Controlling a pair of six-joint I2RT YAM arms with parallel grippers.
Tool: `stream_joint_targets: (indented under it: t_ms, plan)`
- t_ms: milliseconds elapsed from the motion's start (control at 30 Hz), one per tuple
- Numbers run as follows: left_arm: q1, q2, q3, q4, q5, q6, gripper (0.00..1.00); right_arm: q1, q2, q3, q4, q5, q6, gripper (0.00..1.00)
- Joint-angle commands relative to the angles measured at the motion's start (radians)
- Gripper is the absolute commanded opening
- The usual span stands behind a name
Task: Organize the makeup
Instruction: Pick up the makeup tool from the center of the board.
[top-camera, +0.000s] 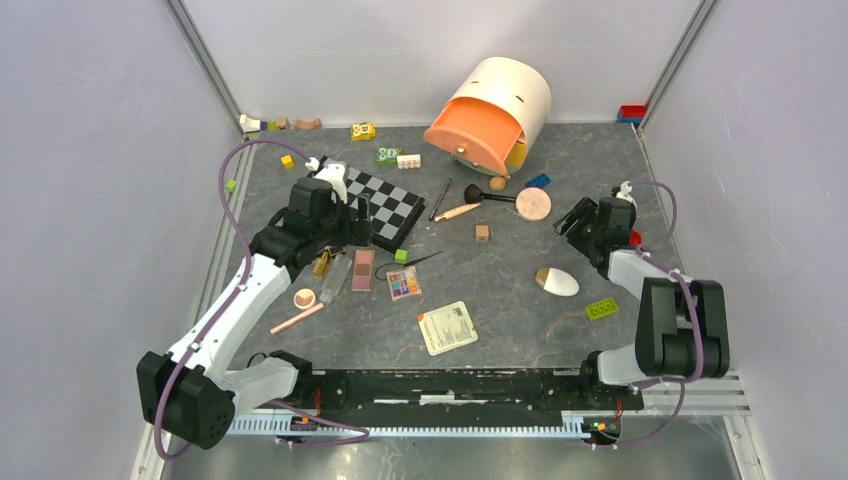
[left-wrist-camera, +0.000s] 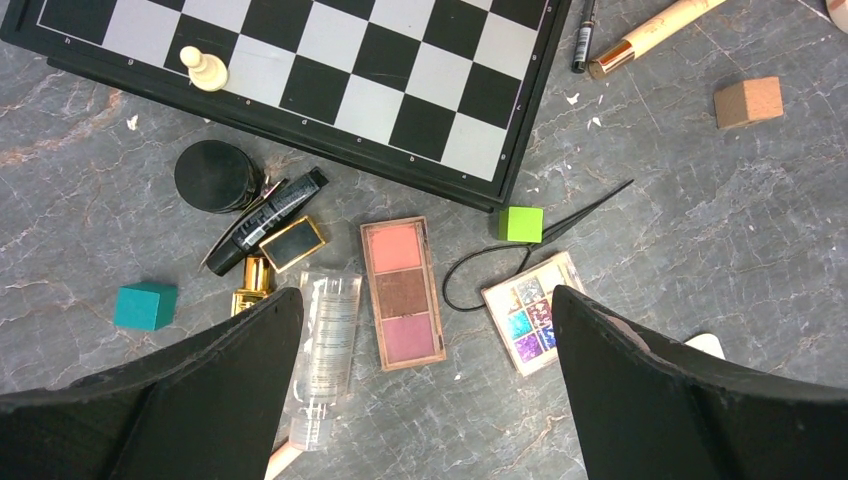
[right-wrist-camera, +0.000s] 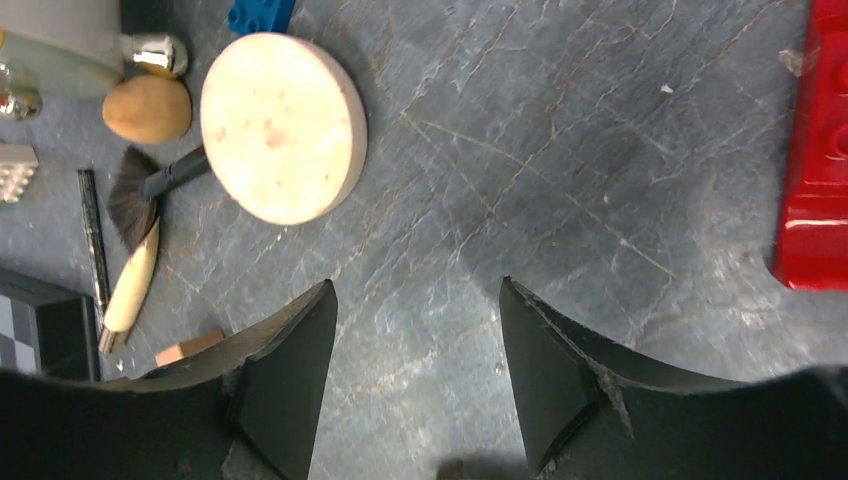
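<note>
Directly beneath the left gripper (left-wrist-camera: 425, 310), framed by its widely spread fingers, lies the pink palette (left-wrist-camera: 402, 292), flat and face up on the table (left-wrist-camera: 700, 230). Its long axis runs away from the gripper toward the chessboard (left-wrist-camera: 330, 70), only slightly tilted, with the coral pan at the far end and the mauve pan nearest. The long sides therefore face the two fingers, so I judge the gripper is held open above it in order to close across the width. Nothing is gripped yet.

Just beside the palette, partly under one finger (left-wrist-camera: 200, 400), the clear tube (left-wrist-camera: 328, 340) lies almost parallel and crowds that side of a grasp. Near the other finger (left-wrist-camera: 680, 400) the multicolour palette (left-wrist-camera: 530, 312) sits turned at an angle, with a green cube (left-wrist-camera: 520, 224) just beyond it.

The right gripper (right-wrist-camera: 415, 300) is likewise spread and holds nothing, hovering over the tabletop. Ahead of it and off to one side the compact (right-wrist-camera: 283, 127) lies flat. Farther to that side, a wooden brush (right-wrist-camera: 135, 285) lies with its length roughly along the gripper's line of reach.
</note>
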Motion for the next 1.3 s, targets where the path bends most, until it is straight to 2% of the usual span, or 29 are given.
stream_joint_targets:
  t_ms: [0, 333, 700, 1267]
  plan:
    - [0.003, 0.000, -0.008, 0.035, 0.016, 0.016, 1.00, -0.031, 0.096, 0.038, 0.152, -0.093, 0.093, 0.66]
    - [0.003, 0.004, -0.008, 0.035, 0.017, 0.017, 1.00, -0.043, 0.201, 0.077, 0.265, -0.126, 0.103, 0.64]
    - [0.004, 0.013, -0.005, 0.035, 0.024, 0.017, 1.00, -0.043, 0.266, 0.148, 0.223, -0.109, 0.059, 0.57]
    - [0.004, 0.006, -0.005, 0.033, 0.010, 0.021, 1.00, -0.042, 0.443, 0.227, 0.279, -0.176, 0.078, 0.47]
